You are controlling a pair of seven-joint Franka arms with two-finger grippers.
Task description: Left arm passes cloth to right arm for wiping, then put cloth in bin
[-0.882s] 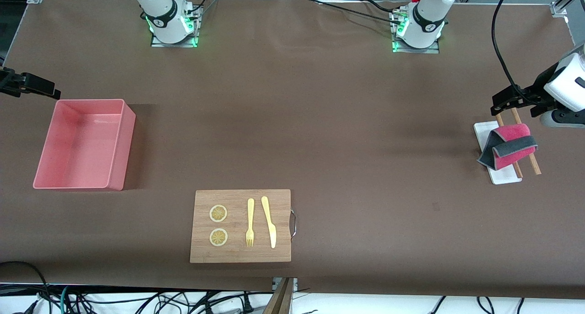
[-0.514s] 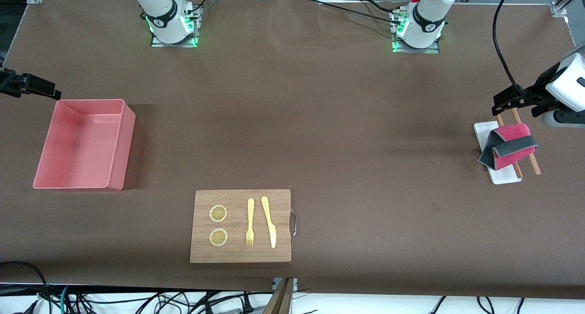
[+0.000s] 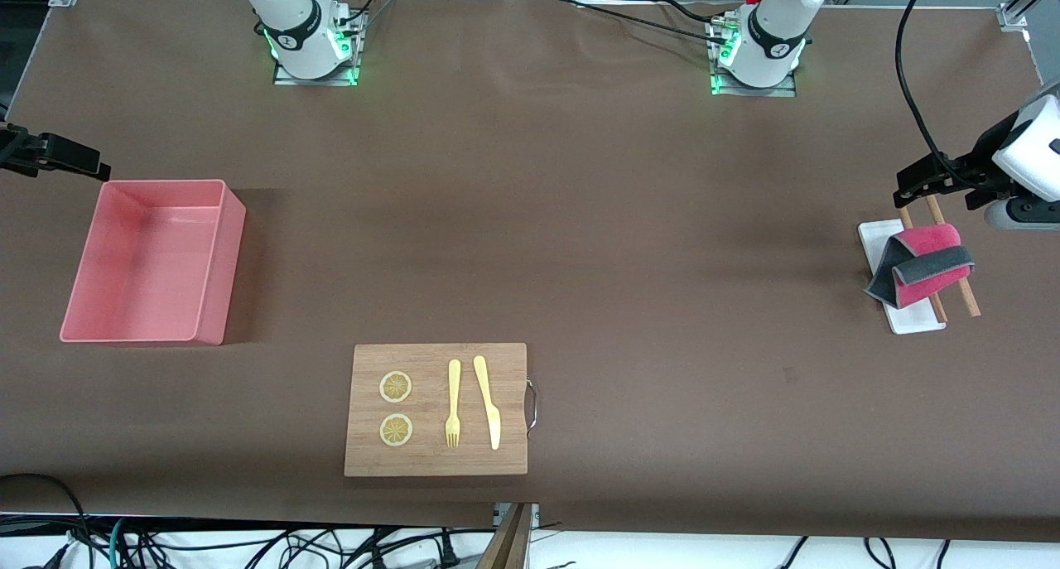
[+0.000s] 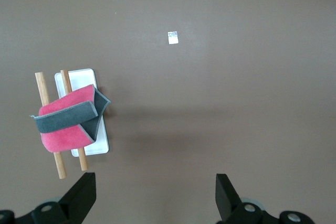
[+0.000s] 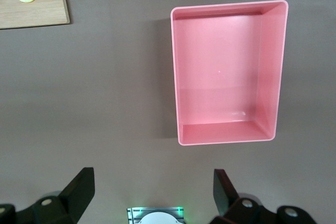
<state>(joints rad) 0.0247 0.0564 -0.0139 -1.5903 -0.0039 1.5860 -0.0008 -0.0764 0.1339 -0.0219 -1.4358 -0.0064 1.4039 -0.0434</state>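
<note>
The cloth, magenta-pink with a dark grey face, lies folded over two wooden sticks on a small white tray at the left arm's end of the table. The cloth also shows in the left wrist view. My left gripper hangs open and holds nothing, over the table just beside the sticks' ends. The left gripper has bare table between its fingers. The pink bin stands at the right arm's end and holds nothing. My right gripper hovers open beside the bin; the right gripper holds nothing.
A wooden cutting board with a metal handle lies near the front edge, carrying two lemon slices, a yellow fork and a yellow knife. A black cable hangs above the left arm's end. The arm bases stand along the back.
The left arm's hand has drifted very slightly toward its end of the table. Cloth, bin and right gripper have not visibly moved.
</note>
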